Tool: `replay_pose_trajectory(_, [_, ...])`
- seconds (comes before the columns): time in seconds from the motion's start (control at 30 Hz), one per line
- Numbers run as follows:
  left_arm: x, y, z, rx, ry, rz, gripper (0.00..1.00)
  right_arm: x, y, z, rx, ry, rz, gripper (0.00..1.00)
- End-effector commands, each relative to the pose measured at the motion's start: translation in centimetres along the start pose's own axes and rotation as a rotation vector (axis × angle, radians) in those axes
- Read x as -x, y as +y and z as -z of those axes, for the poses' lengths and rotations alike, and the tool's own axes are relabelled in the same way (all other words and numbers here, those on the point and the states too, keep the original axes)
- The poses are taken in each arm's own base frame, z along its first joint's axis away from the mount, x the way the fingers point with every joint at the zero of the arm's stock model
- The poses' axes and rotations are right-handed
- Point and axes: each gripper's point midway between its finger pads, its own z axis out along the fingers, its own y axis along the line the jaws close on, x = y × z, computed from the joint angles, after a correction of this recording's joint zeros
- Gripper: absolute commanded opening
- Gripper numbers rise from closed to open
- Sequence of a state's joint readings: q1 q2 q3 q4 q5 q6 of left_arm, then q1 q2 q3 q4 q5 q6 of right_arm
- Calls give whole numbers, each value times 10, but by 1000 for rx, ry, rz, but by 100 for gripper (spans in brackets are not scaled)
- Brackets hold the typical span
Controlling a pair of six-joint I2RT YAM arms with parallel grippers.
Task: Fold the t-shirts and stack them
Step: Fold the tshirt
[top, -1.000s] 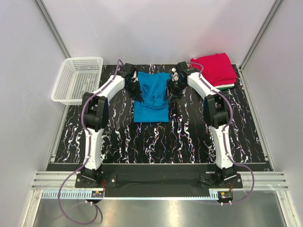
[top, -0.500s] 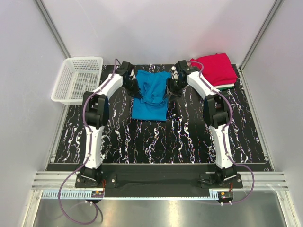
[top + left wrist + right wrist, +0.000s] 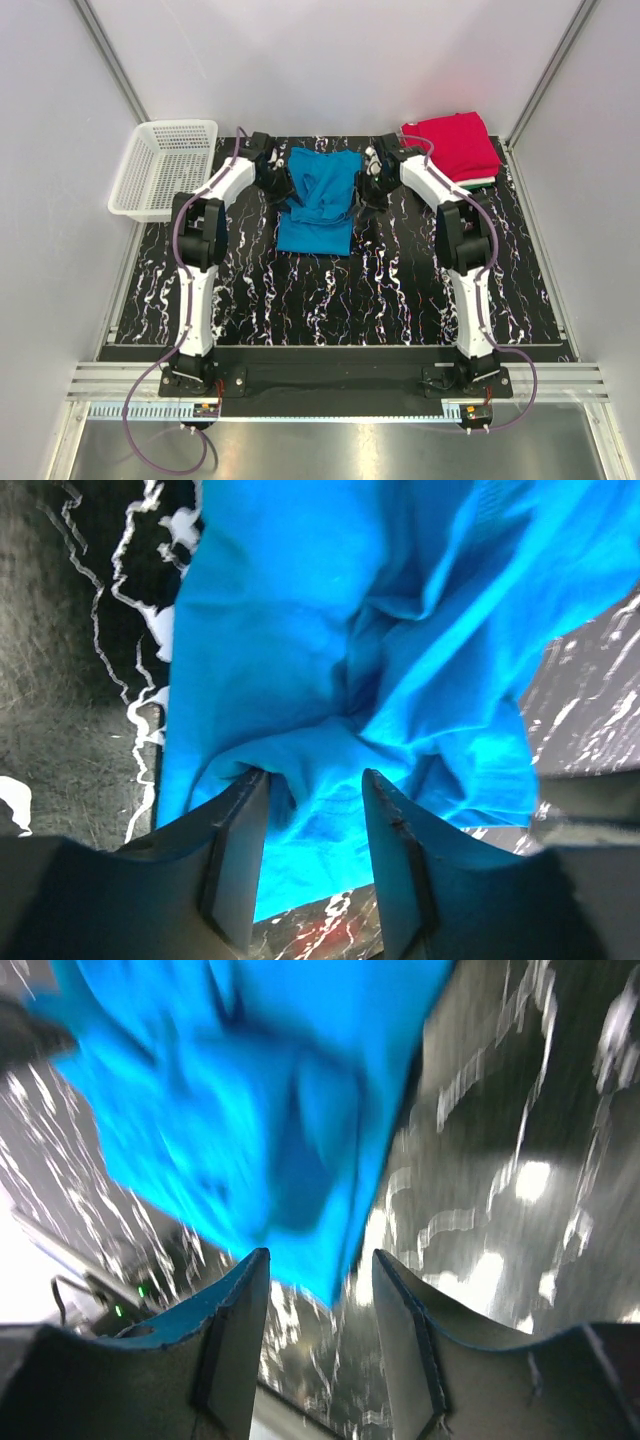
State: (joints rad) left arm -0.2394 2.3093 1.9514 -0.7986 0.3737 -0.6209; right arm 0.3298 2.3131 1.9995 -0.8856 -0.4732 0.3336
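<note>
Both grippers have retreated outward. Left gripper (image 3: 312,810) stands parted around a blue t-shirt (image 3: 318,200) fold; right gripper (image 3: 318,1290) parted, empty. Regrasp the edges beneath each.

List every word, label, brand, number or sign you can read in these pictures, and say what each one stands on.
None can be read.
The blue t-shirt shows no print in any view.
The folded red t-shirt on the stack is plain.
The white mesh basket bears no label.
Small boards by the arm bases carry marks too small to read.
</note>
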Motion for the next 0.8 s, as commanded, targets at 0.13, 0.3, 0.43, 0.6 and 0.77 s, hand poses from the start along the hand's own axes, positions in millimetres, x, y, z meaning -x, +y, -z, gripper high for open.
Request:
replay_pose_trajectory(0.13, [-18, -26, 55, -102, -52, -62, 49, -46, 55, 49, 98, -37, 149, 51])
replay_pose_trajectory(0.3, [-47, -27, 60, -98, -26, -115, 49, -53, 65, 35, 123, -3, 158, 51])
replay_pose_trajectory(0.43, [-64, -34, 64, -101, -24, -138, 49, -46, 63, 18, 121, 6, 150, 50])
replay_pose_trajectory(0.6, [-76, -37, 56, -109, 3, -167, 48, -36, 57, -3, 117, 15, 150, 51])
replay_pose_trajectory(0.77, [-79, -36, 41, -101, 21, -194, 47, -29, 53, -24, 117, 26, 148, 51])
